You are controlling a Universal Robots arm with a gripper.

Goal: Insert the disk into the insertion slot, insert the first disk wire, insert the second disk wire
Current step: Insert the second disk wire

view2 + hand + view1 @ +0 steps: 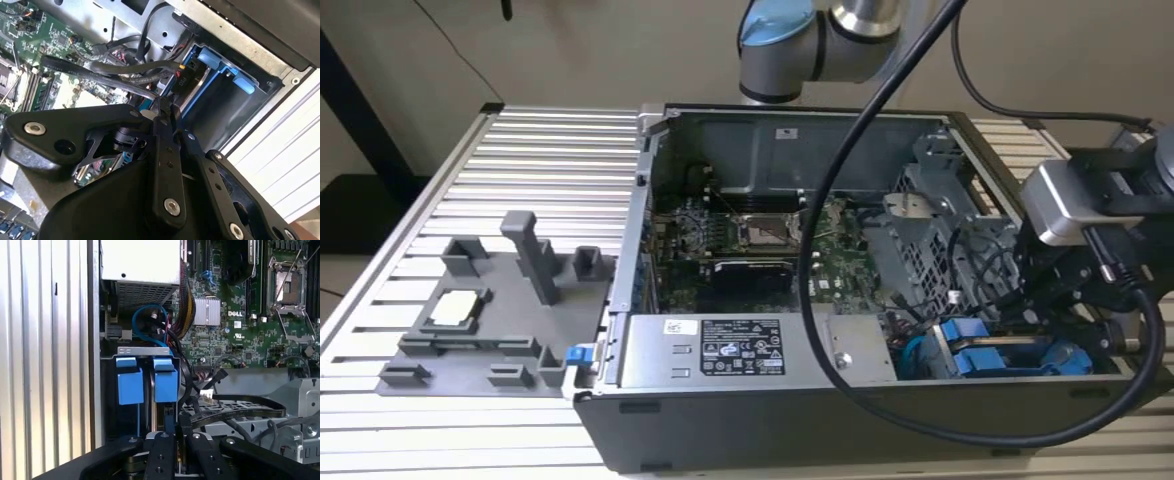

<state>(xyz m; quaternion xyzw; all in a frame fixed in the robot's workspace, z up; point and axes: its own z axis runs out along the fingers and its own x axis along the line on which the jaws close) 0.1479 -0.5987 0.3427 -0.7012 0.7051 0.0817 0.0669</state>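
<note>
The disk (pixel 165 405) sits in the insertion slot (pixel 131 351), beside the power-supply box (pixel 140 262) inside the computer case (pixel 720 420). The gripper (pixel 162 107) hangs over it; its fingers are nearly together.

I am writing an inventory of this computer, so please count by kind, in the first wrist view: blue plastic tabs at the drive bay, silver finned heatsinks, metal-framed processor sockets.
Blue square plastic tabs: 2
Silver finned metal heatsink: 1
Square metal-framed processor socket: 1
Total: 4

Exterior view looks down at the open computer case (pixel 854 250); both wrist views, seemingly close, share its inside.
</note>
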